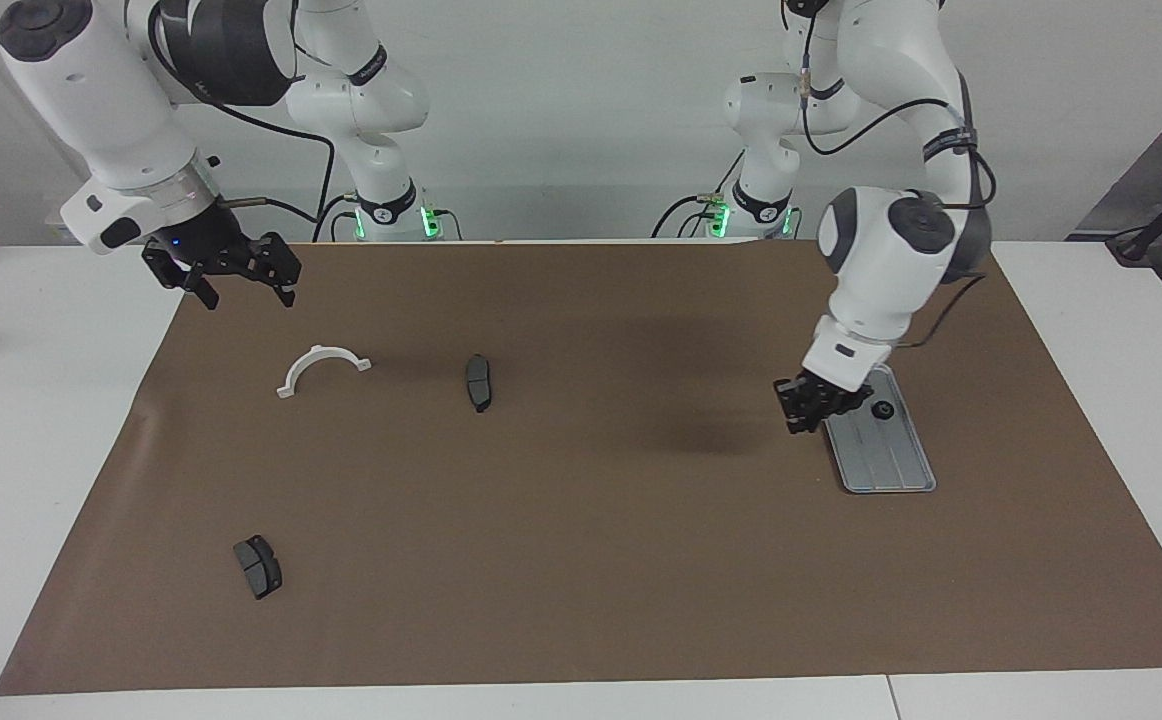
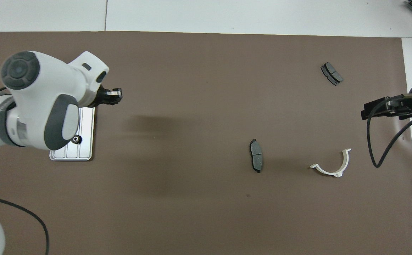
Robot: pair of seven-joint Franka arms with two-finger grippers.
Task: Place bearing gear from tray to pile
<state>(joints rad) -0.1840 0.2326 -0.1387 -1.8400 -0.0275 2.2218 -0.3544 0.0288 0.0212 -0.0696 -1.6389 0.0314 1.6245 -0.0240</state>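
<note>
The silver tray lies on the brown mat toward the left arm's end. One black bearing gear shows on it in the facing view, and one bearing gear in the overhead view beside my forearm. My left gripper hangs raised over the mat just beside the tray, fingertips shut on a small dark bearing gear that barely shows. My right gripper waits open above the mat's edge at the right arm's end. No pile is in view.
A white half-ring and a dark brake pad lie nearer the right arm's end. A second brake pad lies farther from the robots. White table surrounds the mat.
</note>
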